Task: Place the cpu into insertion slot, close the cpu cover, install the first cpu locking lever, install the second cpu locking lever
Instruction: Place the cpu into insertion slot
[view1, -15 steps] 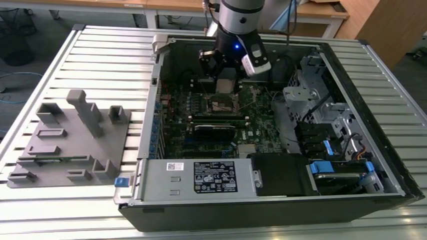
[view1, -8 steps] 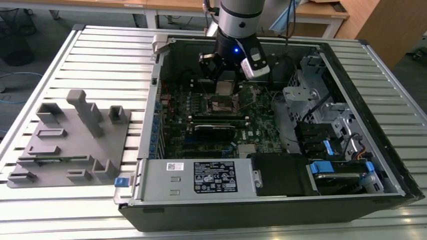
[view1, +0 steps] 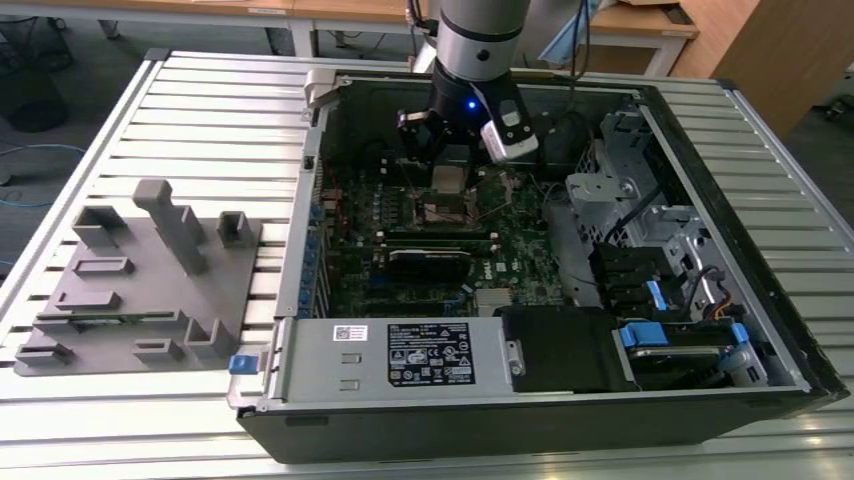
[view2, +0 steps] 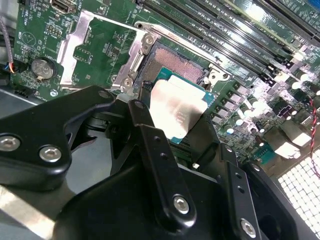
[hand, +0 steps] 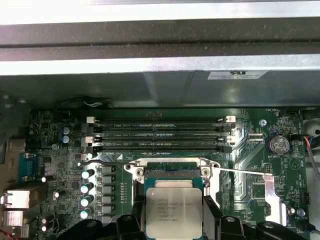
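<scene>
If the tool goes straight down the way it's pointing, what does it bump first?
Probably the open socket on the green board; the cpu gripped by the tool hangs above it, though depth is unclear.

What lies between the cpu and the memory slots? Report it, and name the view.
In the first wrist view, the open insertion slot, its far part exposed, and its metal frame edge lie between the cpu and the memory slots.
</scene>
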